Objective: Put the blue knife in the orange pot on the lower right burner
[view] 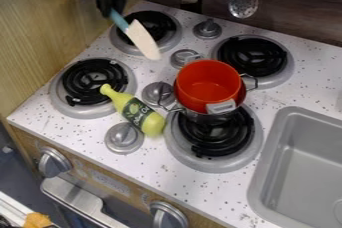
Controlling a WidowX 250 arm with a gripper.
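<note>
Holds the knife [143, 39] by its blue handle, with the gripper [110, 10] closed on it. Points the pale blade down and to the right from the gripper, just near the upper left burner [160, 24]. Well apart from the gripper, to its lower right, stands upright the orange pot [204, 83], at the back part of the lower right burner [220, 139]. Below the gripper, lies on the table [153, 164] also a yellow-green bottle [138, 113].

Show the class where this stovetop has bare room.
Bare counter lies between the upper right burner and sink, and between the lower right burner and the front edge. Around the pot, bottle and middle knobs, it is crowded.
</note>
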